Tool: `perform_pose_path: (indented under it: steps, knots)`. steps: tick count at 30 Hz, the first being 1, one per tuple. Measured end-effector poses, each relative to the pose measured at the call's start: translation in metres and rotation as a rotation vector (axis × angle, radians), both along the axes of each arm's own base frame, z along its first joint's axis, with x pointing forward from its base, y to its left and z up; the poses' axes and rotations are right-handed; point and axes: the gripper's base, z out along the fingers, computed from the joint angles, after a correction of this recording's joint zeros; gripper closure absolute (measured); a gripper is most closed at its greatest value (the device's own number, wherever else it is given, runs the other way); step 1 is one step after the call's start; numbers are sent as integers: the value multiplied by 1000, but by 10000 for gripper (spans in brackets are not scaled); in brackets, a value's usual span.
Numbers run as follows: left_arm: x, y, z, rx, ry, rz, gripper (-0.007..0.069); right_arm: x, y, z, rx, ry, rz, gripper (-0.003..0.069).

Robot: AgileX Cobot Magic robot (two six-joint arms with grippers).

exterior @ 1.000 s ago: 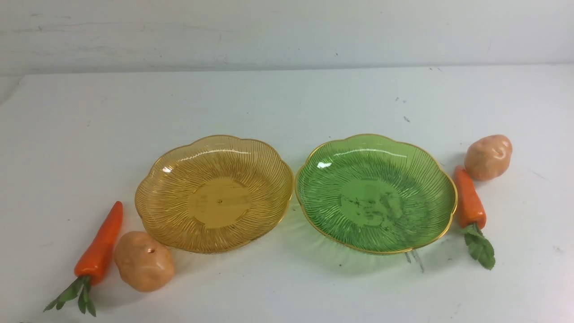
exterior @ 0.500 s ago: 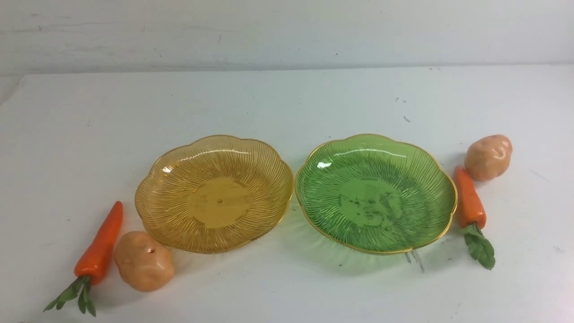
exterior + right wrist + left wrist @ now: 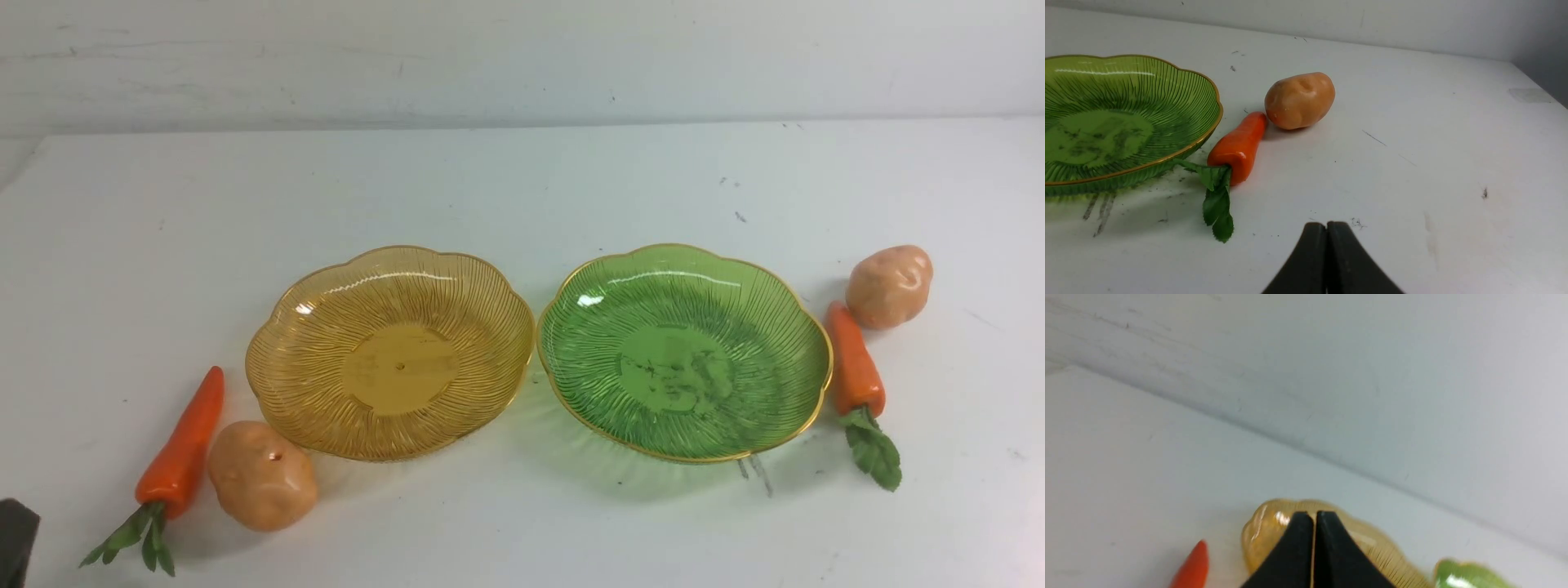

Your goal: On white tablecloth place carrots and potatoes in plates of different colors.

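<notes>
On the white tablecloth (image 3: 522, 180) stand an amber-yellow plate (image 3: 390, 353) and a green plate (image 3: 684, 353), side by side and both empty. Left of the yellow plate lie a carrot (image 3: 180, 449) and a potato (image 3: 261, 475). Right of the green plate lie a second carrot (image 3: 855, 367) and potato (image 3: 888, 286); both show in the right wrist view, the carrot (image 3: 1239, 145) touching the potato (image 3: 1299, 100). My left gripper (image 3: 1314, 516) is shut and empty, with the yellow plate (image 3: 1372, 547) beyond its tips; a dark part of it shows at the front view's lower left corner (image 3: 15, 539). My right gripper (image 3: 1327, 226) is shut and empty above bare cloth.
A pale wall (image 3: 522, 57) rises behind the table's far edge. The cloth carries small dark specks and scuffs (image 3: 735, 214). The table's left edge (image 3: 24, 163) angles in at the far left.
A dark part of the left gripper has entered the front view's lower left corner. The plates, carrots and potatoes have not moved.
</notes>
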Motion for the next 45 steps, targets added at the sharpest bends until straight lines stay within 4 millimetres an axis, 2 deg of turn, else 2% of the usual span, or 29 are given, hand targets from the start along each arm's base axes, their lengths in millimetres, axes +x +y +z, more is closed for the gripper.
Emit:
perform_pose_path:
  steps: [4,6,7,9,10,13,17,20,23,25,28,30,32,33,35,37,38,41,45]
  knots:
    - [-4,8,18,-152,-203,58,628,0,0,1,-4,-10,3,674]
    - [-9,14,31,-204,-344,98,628,1,2,5,85,-65,3,674]
    - [-11,15,37,-223,-380,101,628,2,3,9,177,-123,1,674]
    - [-19,15,65,-247,-458,86,628,3,3,20,446,-258,-16,674]
    - [-27,13,87,-247,-488,62,628,2,2,25,561,-313,-25,674]
    - [-36,3,136,-140,-373,-22,628,1,-4,35,840,-458,-60,674]
    - [-19,-13,164,79,31,-147,628,-2,-12,41,1017,-568,-105,674]
    - [9,-20,164,160,371,-229,628,-3,-14,42,1060,-594,-117,674]
    - [28,-21,154,203,594,-269,628,-2,-10,47,1083,-556,-88,674]
    - [38,-22,145,226,722,-291,628,-4,-4,59,1068,-505,-26,674]
    - [54,-22,130,262,889,-320,628,-10,8,90,941,-406,92,674]
    - [61,-21,123,284,964,-336,628,-12,17,128,794,-291,166,674]
    - [68,-21,118,299,1002,-345,628,-7,21,143,724,-189,181,674]
    - [70,-21,116,304,1016,-351,628,-2,23,145,688,-117,180,674]
    - [73,-22,114,311,1036,-359,628,7,26,163,603,11,184,674]
    - [74,-22,113,316,1040,-363,628,31,27,174,486,243,162,674]
    - [74,-22,113,317,1040,-363,628,35,27,178,462,290,162,674]
    - [73,-22,113,320,1038,-364,628,67,26,183,364,518,130,674]
    - [72,-22,114,327,1033,-367,628,102,24,183,310,656,105,674]
